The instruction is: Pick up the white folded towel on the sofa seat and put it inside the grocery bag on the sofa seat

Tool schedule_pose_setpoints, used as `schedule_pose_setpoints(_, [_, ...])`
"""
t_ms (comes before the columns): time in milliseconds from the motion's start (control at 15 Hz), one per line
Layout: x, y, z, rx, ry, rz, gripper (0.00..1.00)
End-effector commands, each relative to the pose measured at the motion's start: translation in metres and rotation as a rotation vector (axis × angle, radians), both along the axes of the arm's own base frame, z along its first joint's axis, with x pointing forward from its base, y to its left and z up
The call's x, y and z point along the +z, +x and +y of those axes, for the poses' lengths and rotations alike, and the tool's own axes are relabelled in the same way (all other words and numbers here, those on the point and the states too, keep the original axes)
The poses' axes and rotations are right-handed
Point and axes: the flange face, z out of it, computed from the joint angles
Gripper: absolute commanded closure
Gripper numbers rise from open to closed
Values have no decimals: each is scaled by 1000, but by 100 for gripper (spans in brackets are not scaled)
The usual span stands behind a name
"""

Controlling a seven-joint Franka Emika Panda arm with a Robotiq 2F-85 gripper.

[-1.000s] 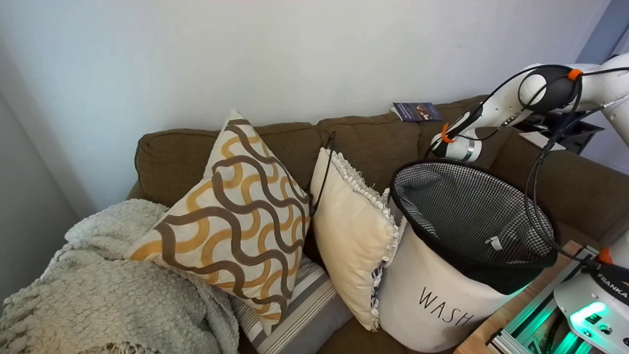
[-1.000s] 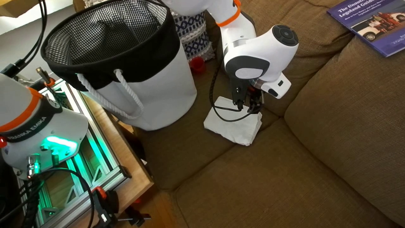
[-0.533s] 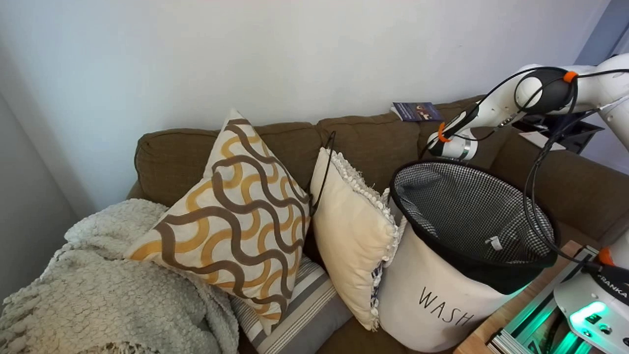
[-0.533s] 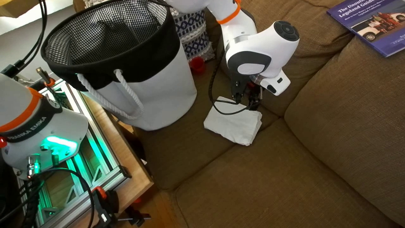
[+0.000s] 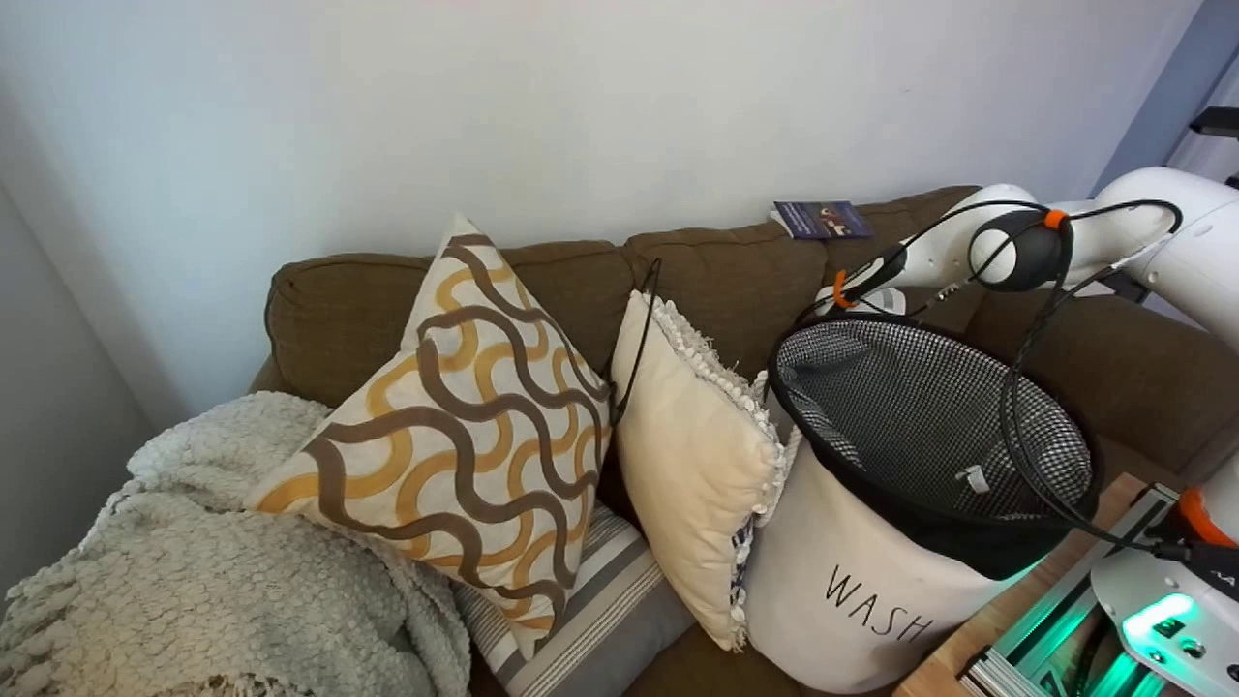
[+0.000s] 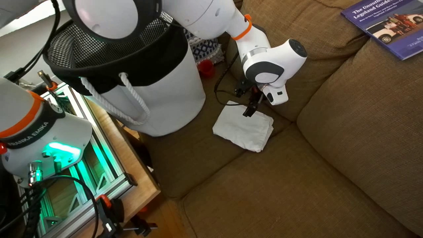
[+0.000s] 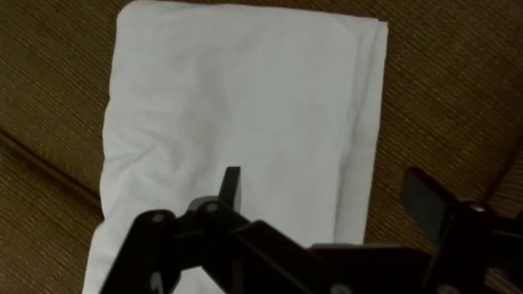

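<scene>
The white folded towel (image 6: 243,129) lies flat on the brown sofa seat in an exterior view and fills much of the wrist view (image 7: 278,102). In an exterior view the hamper hides it. My gripper (image 6: 245,103) is over the towel's far edge. In the wrist view the gripper (image 7: 322,173) is open and empty, one finger over the towel and one past its right edge over the sofa. I cannot tell whether a fingertip touches. The bag is a white hamper with a black rim, marked WASH (image 5: 842,590); it stands upright beside the towel (image 6: 168,99). The arm partly covers its mouth.
A purple book (image 6: 393,26) lies on the sofa back. A red object (image 6: 206,68) sits between hamper and arm. A cream pillow (image 5: 692,465), a patterned pillow (image 5: 484,426) and a fleece blanket (image 5: 242,581) stand beyond the hamper. The wooden robot table (image 6: 145,188) borders the seat.
The arm has come lower and its elbow now hangs over the hamper. The gripper has turned and tilted and moved slightly toward the towel's far edge. Towel and hamper have not moved.
</scene>
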Motion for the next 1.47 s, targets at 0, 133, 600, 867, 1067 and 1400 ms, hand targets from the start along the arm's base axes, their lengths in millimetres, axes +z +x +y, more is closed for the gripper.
schedule_pose_setpoints(0, [-27, -3, -7, -141, 1, 142, 0])
schedule_pose_setpoints(133, [-35, -1, -8, -200, -28, 165, 0])
schedule_pose_setpoints(600, [-23, 5, -4, -166, -81, 125, 0])
schedule_pose_setpoints(867, [-30, 0, -2, -147, -88, 121, 0])
schedule_pose_setpoints(1067, [-36, -8, -3, -137, -91, 143, 0])
schedule_pose_setpoints(1400, [-46, -22, -1, -132, -77, 183, 26])
